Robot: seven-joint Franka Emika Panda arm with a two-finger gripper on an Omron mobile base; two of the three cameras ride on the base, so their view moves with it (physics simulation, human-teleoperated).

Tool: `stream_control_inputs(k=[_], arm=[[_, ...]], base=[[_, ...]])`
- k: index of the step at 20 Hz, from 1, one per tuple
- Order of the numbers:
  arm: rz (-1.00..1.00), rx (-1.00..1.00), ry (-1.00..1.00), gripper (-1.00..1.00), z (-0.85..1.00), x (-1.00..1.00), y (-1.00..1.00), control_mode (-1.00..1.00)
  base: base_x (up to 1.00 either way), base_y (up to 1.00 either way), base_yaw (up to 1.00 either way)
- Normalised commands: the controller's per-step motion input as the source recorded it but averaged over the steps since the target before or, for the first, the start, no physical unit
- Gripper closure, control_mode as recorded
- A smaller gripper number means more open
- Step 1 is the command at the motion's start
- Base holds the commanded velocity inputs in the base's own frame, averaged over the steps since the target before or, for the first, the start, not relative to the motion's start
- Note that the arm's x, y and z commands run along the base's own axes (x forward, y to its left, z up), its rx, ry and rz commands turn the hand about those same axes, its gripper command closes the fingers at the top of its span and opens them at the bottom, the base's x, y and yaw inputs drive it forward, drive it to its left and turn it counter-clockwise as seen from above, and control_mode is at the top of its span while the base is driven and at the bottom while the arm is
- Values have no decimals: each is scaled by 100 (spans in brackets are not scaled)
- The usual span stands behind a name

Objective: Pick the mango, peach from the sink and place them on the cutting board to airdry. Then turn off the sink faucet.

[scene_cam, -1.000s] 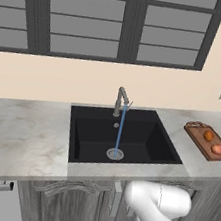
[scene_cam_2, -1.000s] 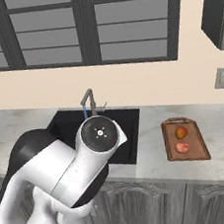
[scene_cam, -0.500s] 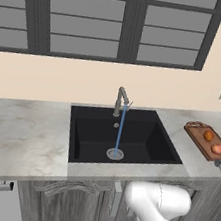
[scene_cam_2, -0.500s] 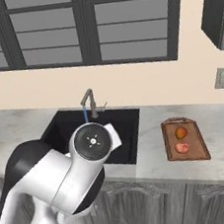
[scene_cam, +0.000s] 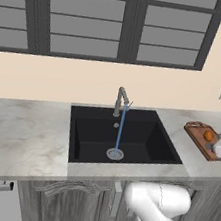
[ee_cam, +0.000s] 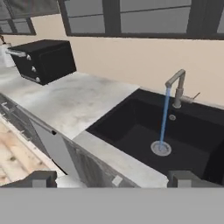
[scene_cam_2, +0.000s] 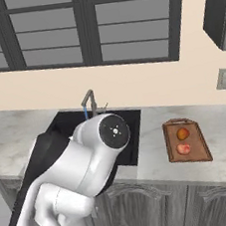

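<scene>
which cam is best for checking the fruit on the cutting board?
Right base view: the cutting board lies fully visible, mango and peach apart on it. Left base view has the board at its right edge, partly behind the white arm, with the mango visible.

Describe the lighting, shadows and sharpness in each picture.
Left base view: flat even light, no glare, sink interior uniformly dark. Right base view: soft shading on the cutting board, fruits slightly blurred. Hand view: coarse, soft-edged rendering; the water stream reads as a plain blue streak.
</scene>
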Motion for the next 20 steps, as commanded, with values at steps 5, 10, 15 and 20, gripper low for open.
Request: stream_control_inputs(k=[5, 10, 15, 20], arm=[[4, 25, -14, -100, -2, 9, 30, -100], [2, 9, -10, -100, 13, 16, 29, -100], [2, 0, -12, -100, 4, 25, 14, -100], [7, 0, -12, -100, 0, 43, 0, -100]], base=[[0, 0, 0], [0, 0, 0], [0, 0, 0], [0, 0, 0]])
